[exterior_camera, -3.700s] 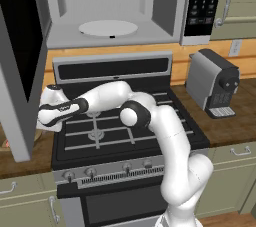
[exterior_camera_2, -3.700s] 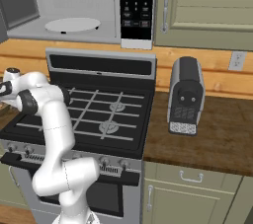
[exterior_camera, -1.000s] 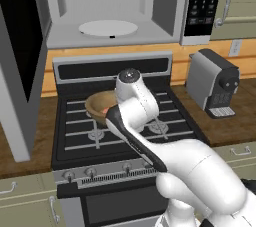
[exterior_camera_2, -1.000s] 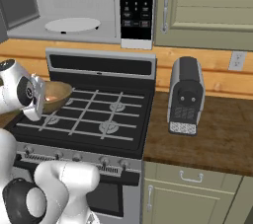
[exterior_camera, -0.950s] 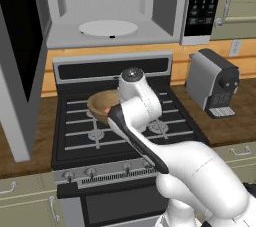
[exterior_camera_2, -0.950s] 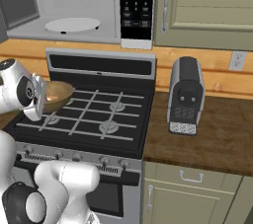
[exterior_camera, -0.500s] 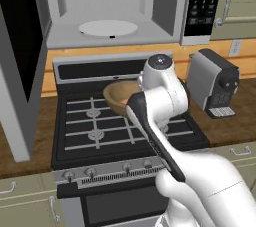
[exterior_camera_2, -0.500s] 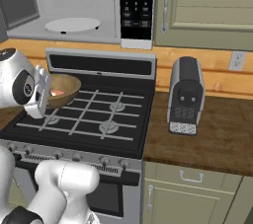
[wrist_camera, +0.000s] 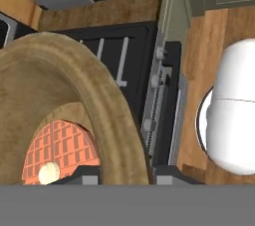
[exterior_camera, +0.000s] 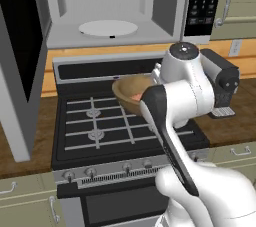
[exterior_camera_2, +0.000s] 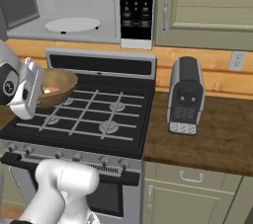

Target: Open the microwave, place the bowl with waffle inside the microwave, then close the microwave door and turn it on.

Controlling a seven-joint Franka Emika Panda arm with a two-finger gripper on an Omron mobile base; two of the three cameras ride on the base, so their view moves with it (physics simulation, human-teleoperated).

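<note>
Holding the bowl (exterior_camera: 131, 93) with its waffle (wrist_camera: 60, 150) above the stove, my pincer (wrist_camera: 89, 172) is pinched on its rim; the open microwave (exterior_camera: 110, 28) lies up and behind.

Even, flat rendered light, no single clear source. Soft shadow under microwave (exterior_camera: 110, 8) cavity onto wood backsplash (exterior_camera: 100, 53). No glare, no lens warp at edges. Base views sharp w/ slight pixel softness. Hand view: bowl (wrist_camera: 74, 95) rim close-up, textures coarse, a bit blurry.
</note>
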